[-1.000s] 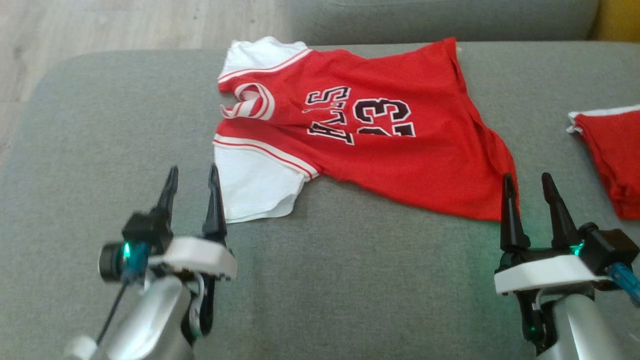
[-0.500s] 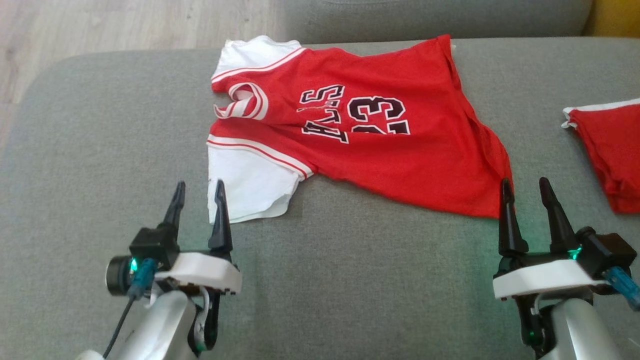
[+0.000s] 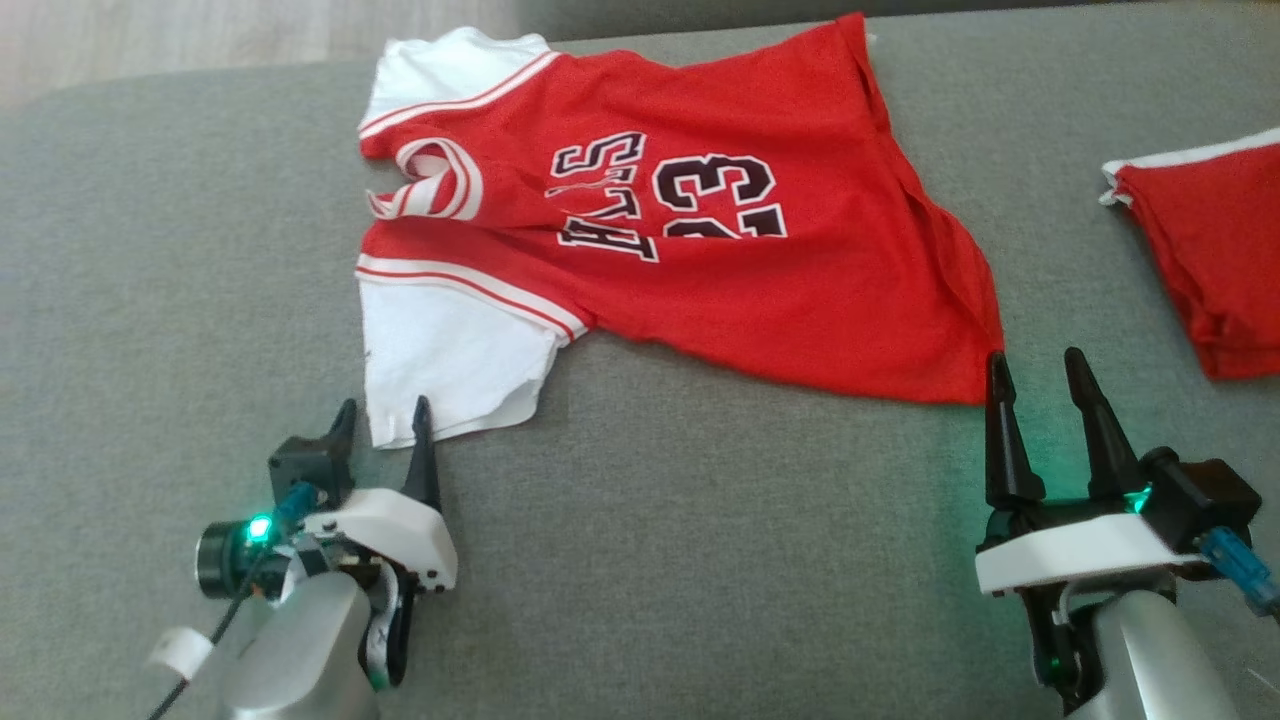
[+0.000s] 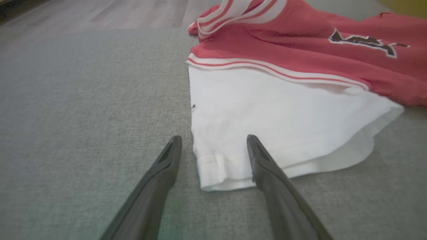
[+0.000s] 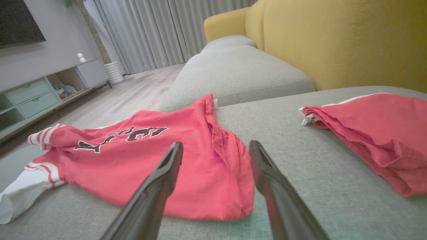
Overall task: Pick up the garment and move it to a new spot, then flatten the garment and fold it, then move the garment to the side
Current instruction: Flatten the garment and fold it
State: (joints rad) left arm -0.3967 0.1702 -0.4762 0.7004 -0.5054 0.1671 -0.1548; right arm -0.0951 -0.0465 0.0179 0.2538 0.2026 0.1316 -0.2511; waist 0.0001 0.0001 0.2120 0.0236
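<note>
Lying spread on a grey, coarse-woven sofa cushion point(image 3: 700, 560), the garment point(image 3: 720, 270) is a thin red jersey with white short sleeves, striped trim and black lettering beside the number 23, its hem edge rumpled. The left end effector point(image 3: 384, 403) stands wide open and empty, its dark tapered fingers straddling the near sleeve's cuff corner. The right end effector point(image 3: 1034, 353), equally spread and holding nothing, sits at the hem's near corner. A second red cloth point(image 3: 1215, 270) lies bunched well apart on the right
</note>
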